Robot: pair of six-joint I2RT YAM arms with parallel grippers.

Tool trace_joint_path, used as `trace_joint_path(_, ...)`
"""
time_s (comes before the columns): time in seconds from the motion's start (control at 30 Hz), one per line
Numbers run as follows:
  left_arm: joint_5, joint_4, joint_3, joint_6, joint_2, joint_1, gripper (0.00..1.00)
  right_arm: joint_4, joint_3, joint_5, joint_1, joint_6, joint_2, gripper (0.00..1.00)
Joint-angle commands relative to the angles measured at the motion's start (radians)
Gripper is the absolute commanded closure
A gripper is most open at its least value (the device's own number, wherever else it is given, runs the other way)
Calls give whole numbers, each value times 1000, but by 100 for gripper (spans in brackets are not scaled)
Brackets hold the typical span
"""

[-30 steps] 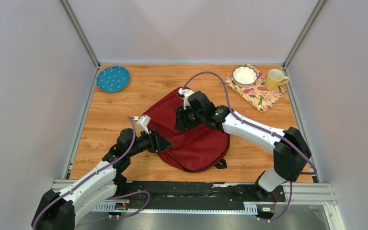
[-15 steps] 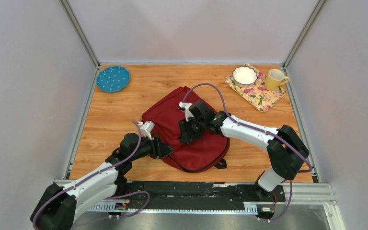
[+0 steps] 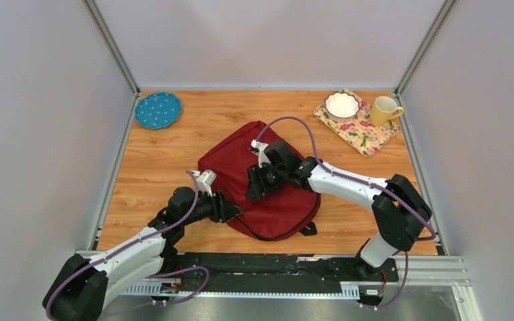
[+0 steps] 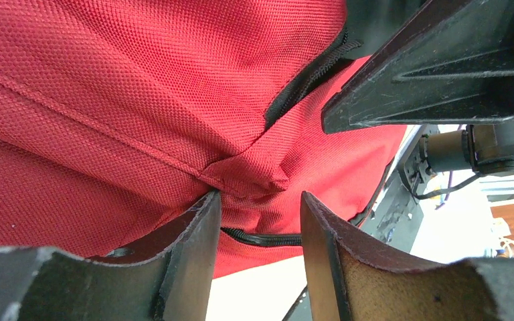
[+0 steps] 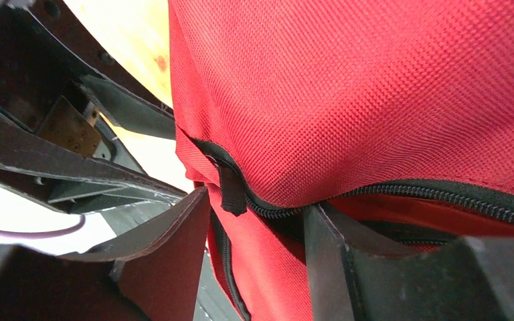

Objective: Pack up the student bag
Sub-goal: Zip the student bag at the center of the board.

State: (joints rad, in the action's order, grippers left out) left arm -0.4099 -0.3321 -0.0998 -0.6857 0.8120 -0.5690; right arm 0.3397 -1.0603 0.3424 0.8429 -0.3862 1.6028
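Two arms, top view: both bent low over student bag (image 3: pixel 268 194), mid-table; left gripper (image 3: pixel 235 207) at its left edge, right gripper (image 3: pixel 254 182) on top.
Left wrist: jaws part-spread, a red fabric fold between them; grip unclear.
Right wrist: jaws apart astride black zipper (image 5: pixel 442 197); hold unclear.
Writing: none readable.

Item count:
- Backpack (image 3: pixel 268 187), dark red: one.
- Plate (image 3: pixel 158 110), blue, dotted: one.
- Bowl (image 3: pixel 342 105), white: one.
- Mug (image 3: pixel 384 110), yellow: one.
- Mat (image 3: pixel 365 136), floral: one.
- Robot arms: two, each with one gripper, left gripper (image 3: pixel 233 208) and right gripper (image 3: pixel 254 184).
- Table (image 3: pixel 154 160), wooden: one.
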Motion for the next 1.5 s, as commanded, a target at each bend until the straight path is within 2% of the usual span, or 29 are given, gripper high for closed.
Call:
trace_joint_path(0.0, 2, -28, 2, 12, 9, -5, 45, -73, -29, -5, -1, -135, -27, 45)
trace_joint_path(0.13, -6, -27, -1, 11, 9, -5, 45, -128, 13, -72, -1, -308, -40, 45)
trace_joint_path(0.33, 8, -13, -3, 11, -4, -5, 44, -169, 80, -186, 7, -471, -106, 44)
trace_joint_path(0.37, 6, -15, -5, 6, -4, -5, 45, -133, 71, -215, 19, -494, -110, 45)
trace_joint_path(0.43, 10, -16, -14, 8, 1, -6, 44, -101, 45, -273, 31, -502, -112, 51)
trace_joint_path(0.6, 3, -21, -37, 3, 24, -5, 45, -56, 16, -310, 68, -520, -95, 68)
trace_joint_path(0.67, 0, -15, -46, 8, 29, -5, 45, -27, 13, -341, 94, -508, -104, 63)
trace_joint_path(0.73, -1, -13, -46, 8, 26, -5, 45, -15, 25, -410, 116, -503, -144, 53)
trace_joint_path(0.83, 3, -1, -46, 9, 15, -5, 45, -2, 60, -442, 137, -499, -205, 48)
trace_joint_path(1.13, 14, 18, -54, 11, -5, -5, 45, -48, 102, -499, 145, -407, -325, 47)
trace_joint_path(1.47, 6, 16, -67, 2, -14, -5, 45, -123, -6, -379, 111, -287, -173, 52)
